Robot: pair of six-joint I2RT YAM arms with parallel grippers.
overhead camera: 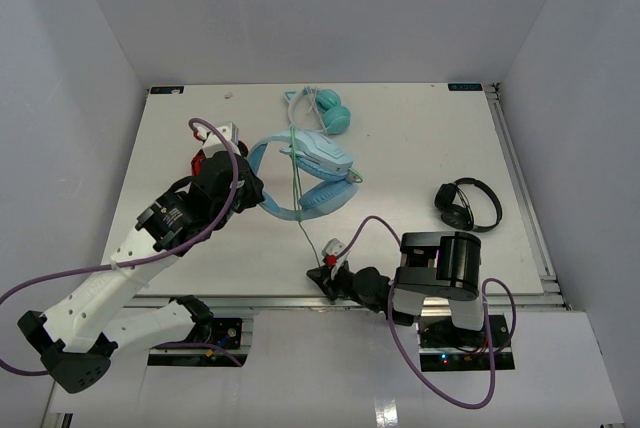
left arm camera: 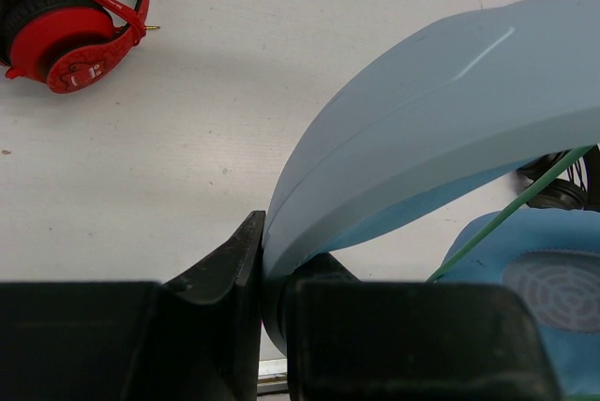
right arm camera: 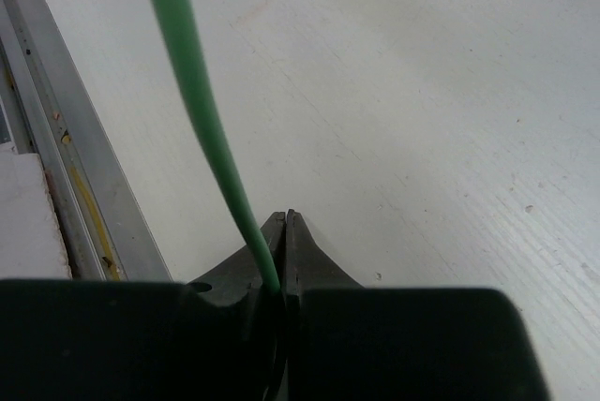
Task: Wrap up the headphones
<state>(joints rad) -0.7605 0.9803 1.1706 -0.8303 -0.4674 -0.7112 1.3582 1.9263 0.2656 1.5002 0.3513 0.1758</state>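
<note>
Light-blue headphones [overhead camera: 315, 173] are held in the air above the white desk, a little left of its middle, somewhat closer to its far edge than to its near one. Their padded cups sit side by side and their wide headband [left arm camera: 441, 120] arcs out toward the left edge. The left jaws are clamped narrow on that headband. In the left wrist view the band's pale edge is pinched between the two dark fingers [left arm camera: 225, 265] and rises away from them to the right.

A thin pale-green cable [overhead camera: 298, 198] crosses the cups and runs in a nearly straight line toward the near edge of the desk. There the right jaws are closed tight on it, with hardly any gap. In the right wrist view the cable [right arm camera: 197, 111] comes down from above and disappears between the fingertips, just beside the metal rail along the near edge.

A smaller teal pair [overhead camera: 325, 113] lies near the far edge, just beyond the blue cups. A red-and-black pair [left arm camera: 70, 45] lies toward the left edge, beside the left arm. A black pair [overhead camera: 468, 205] rests well apart, toward the right edge.
</note>
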